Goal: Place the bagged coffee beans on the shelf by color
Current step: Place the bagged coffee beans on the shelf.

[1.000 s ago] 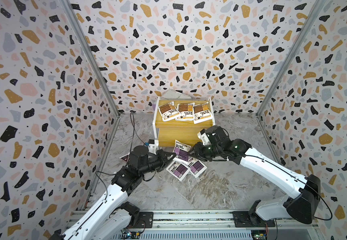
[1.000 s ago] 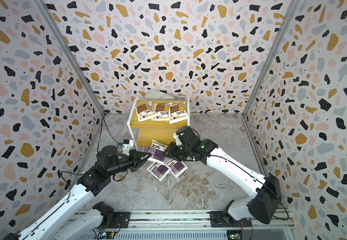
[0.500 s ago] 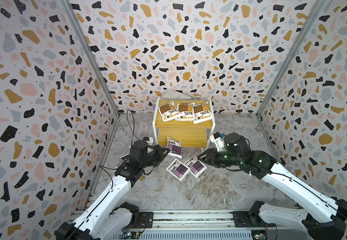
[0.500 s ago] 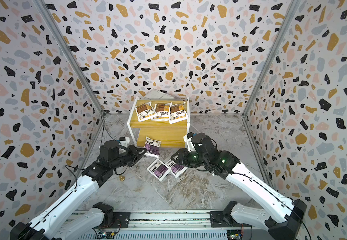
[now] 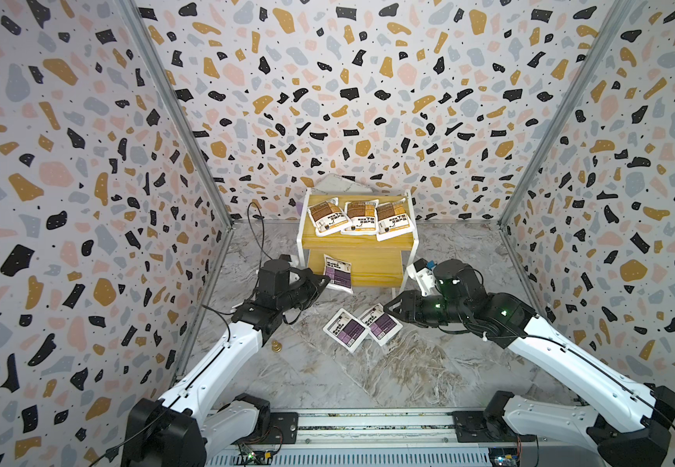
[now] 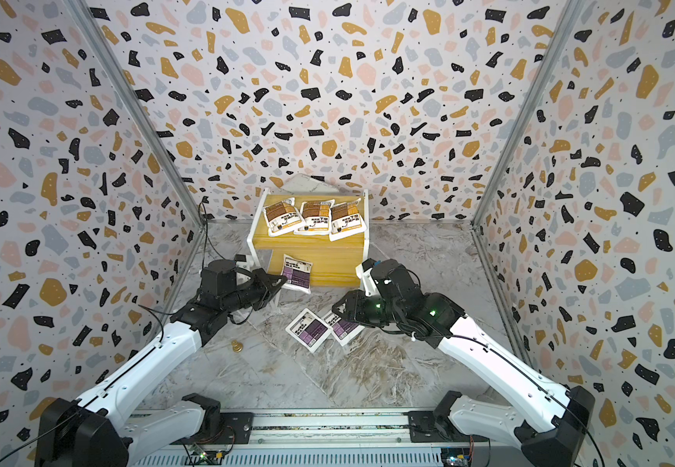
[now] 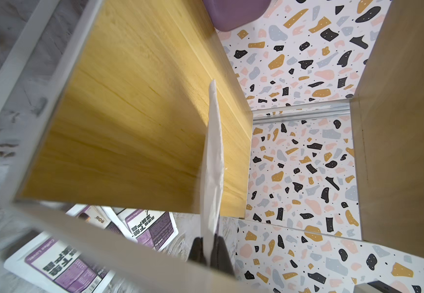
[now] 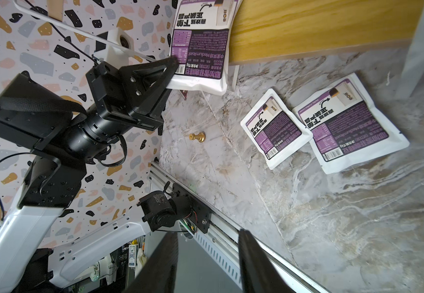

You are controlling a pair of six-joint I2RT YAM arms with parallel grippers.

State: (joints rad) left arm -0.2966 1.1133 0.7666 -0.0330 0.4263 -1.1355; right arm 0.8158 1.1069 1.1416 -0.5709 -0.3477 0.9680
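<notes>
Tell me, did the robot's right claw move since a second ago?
Yes. In a top view the right gripper has backed away from the lower board of the shelf, toward the camera and rightward, with its jaws apart.

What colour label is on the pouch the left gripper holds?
Purple; the pouch shows best in right wrist view.

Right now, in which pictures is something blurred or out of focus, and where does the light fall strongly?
Left wrist view: the white shelf frame close to the lens is blurred, and a bright patch lies on its yellow board; right wrist view: the two purple pouches on the floor are sharp, print readable.
</notes>
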